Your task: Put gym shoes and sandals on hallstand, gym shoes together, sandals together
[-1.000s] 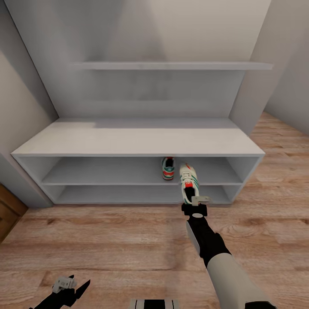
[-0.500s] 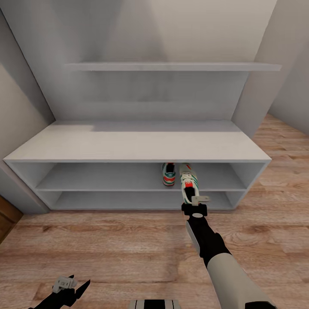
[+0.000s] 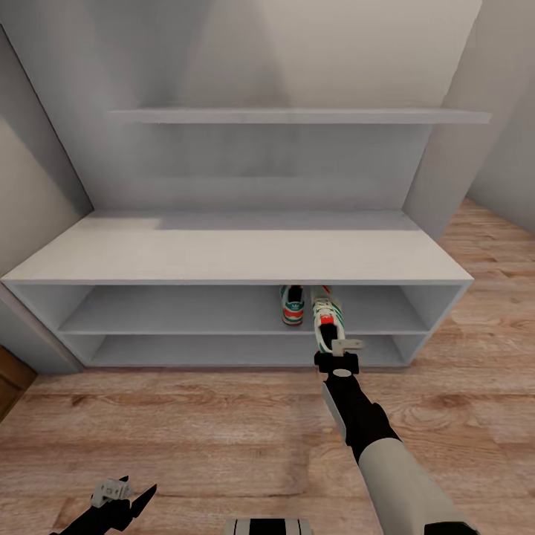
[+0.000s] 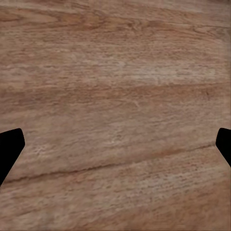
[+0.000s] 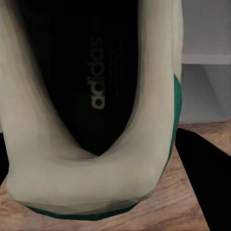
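Observation:
The white hallstand (image 3: 238,253) faces me, with two open shelf levels and a floating shelf (image 3: 297,116) above. One gym shoe (image 3: 292,305) stands on the upper shelf level, heel toward me. My right gripper (image 3: 334,347) is shut on the heel of the second gym shoe (image 3: 325,318). Its toe is under the top board, just right of the first shoe, and its heel sticks out past the shelf front. The right wrist view shows that shoe's dark inside (image 5: 91,72) and a black finger (image 5: 199,156) beside it. My left gripper (image 3: 122,496) hangs open over the corridor floor (image 4: 115,96). The sandals are out of view.
Grey walls close in the hallstand on both sides. A brown wooden edge (image 3: 11,375) shows at the far left by the floor. Wood-plank floor (image 3: 186,423) stretches between me and the rack and on past its right end (image 3: 490,297).
The whole view has shifted a little and the rack looks slightly larger. The held shoe's toe now lies under the top board. Both arms keep their places in the picture.

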